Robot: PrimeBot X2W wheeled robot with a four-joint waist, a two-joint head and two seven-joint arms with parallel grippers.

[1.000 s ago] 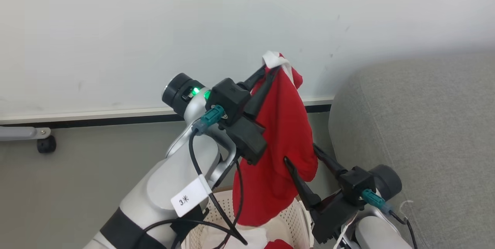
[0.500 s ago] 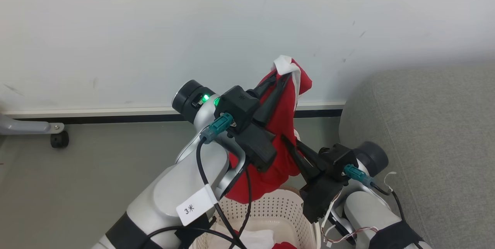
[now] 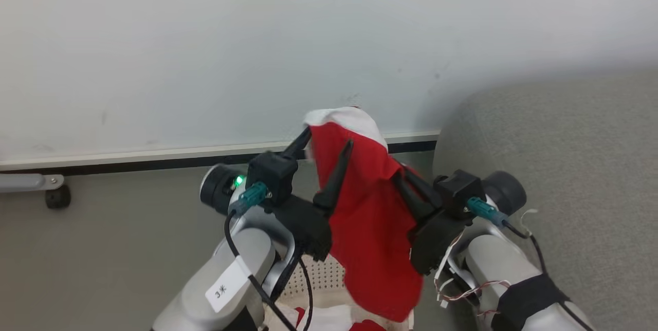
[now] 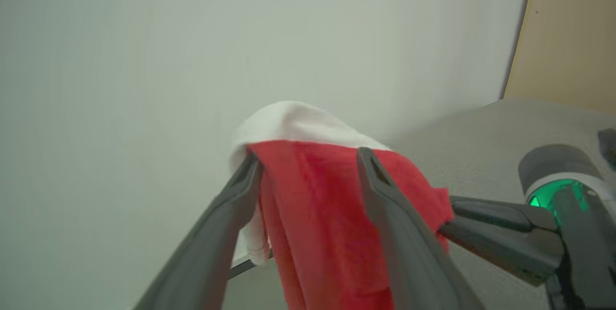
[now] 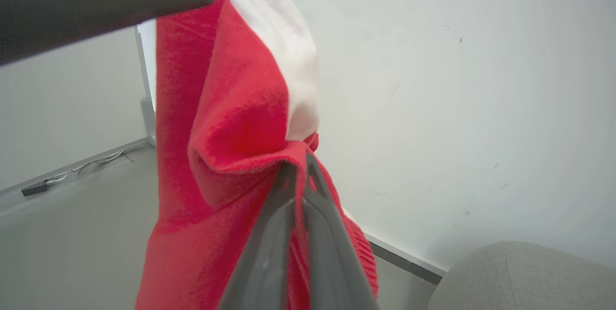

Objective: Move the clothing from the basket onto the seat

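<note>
1. Two long dark fingers of the left gripper (image 3: 329, 138) stand well apart. The soft red fabric garment with a white band (image 3: 370, 228) hangs between them, its white band draped over one fingertip (image 4: 251, 158). Nothing is pinched there, so the cloth merely rests on that gripper.
2. The right gripper (image 3: 402, 177) has its jaws pressed together on a bunched fold of the garment's red side, clearest in the right wrist view (image 5: 301, 163). This pinch probably carries the weight, which would explain why the left jaws can stand open.
3. Below both pairs of jaws sits the cream-white perforated plastic laundry basket (image 3: 325, 275). The garment's lower hem hangs in front of its rim, though it is unclear whether the two touch. More white and red fabric (image 3: 329, 318) lies inside, so the task is far from done.
4. Beyond the right jaws, on their outer side, rises the large light-grey upholstered sofa (image 3: 565, 166), apart from the garment. The cloth is likely held high so that its hem clears the basket on the way to the seat.
5. The white band over the left fingertip could snag if the right arm pulls away sideways, so it would need to slip off cleanly first.
</note>
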